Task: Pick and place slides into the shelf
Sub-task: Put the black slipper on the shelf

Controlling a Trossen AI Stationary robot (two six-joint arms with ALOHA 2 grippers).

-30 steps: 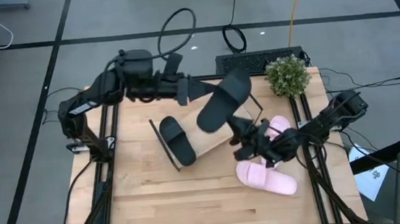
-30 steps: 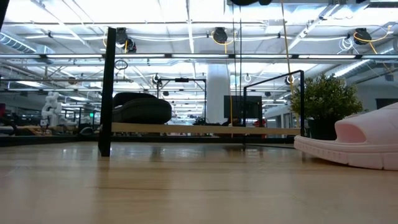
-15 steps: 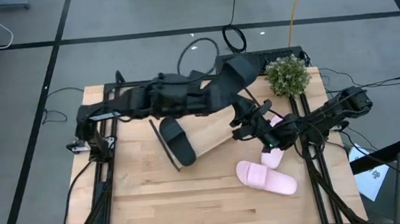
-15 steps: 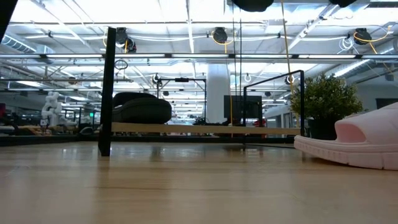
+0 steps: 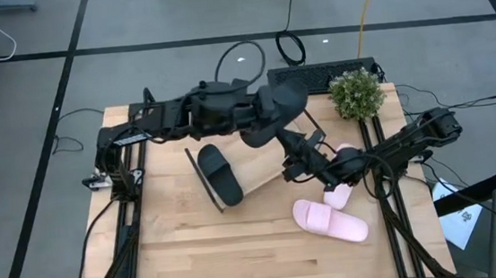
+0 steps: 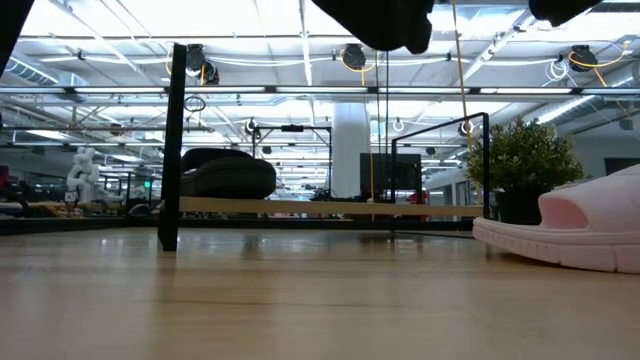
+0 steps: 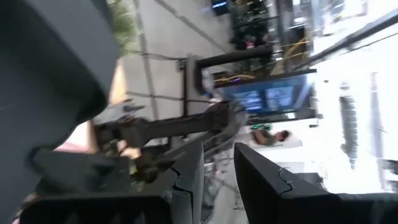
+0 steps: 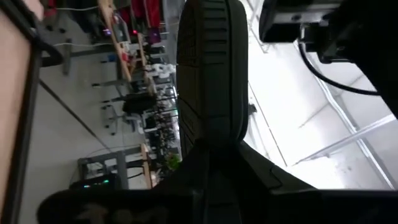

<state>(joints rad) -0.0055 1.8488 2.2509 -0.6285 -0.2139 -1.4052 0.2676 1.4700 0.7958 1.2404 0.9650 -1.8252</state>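
One black slide [image 5: 288,101] is up in the air above the shelf [image 5: 264,169], and my right gripper [image 5: 296,157] is shut on it from the table's right. My left gripper [image 5: 265,128] reaches in from the left, over that slide. In the left wrist view its fingers stand a little apart [image 7: 217,152] with nothing between them, and the slide [image 7: 50,62] is beside them. Whether it touches the slide I cannot tell. A second black slide [image 5: 219,173] lies on the shelf's left end. Two pink slides [image 5: 329,220] [image 5: 341,171] lie on the table. My right gripper has one end of the black slide [image 8: 210,140] between its fingers, which are closed together there. The ribbed sole [image 8: 211,62] runs lengthwise away from the fingers and faces the wrist camera. The slide is lifted clear of shelf and table; the gripper hides the rest.
A potted plant [image 5: 357,93] stands at the table's far right corner, with a black keyboard [image 5: 314,75] beside it. The nearer pink slide [image 6: 580,225] rests on its sole. The shelf's black frame posts [image 6: 172,150] stand upright. Bare wood lies toward the near edge [image 5: 222,249].
My left arm has reached toward the table's right edge, come down and rolled its wrist, and now lies over the black slide. My right gripper has carried the slide a little toward the far edge. The slide has dropped lower in the low view.
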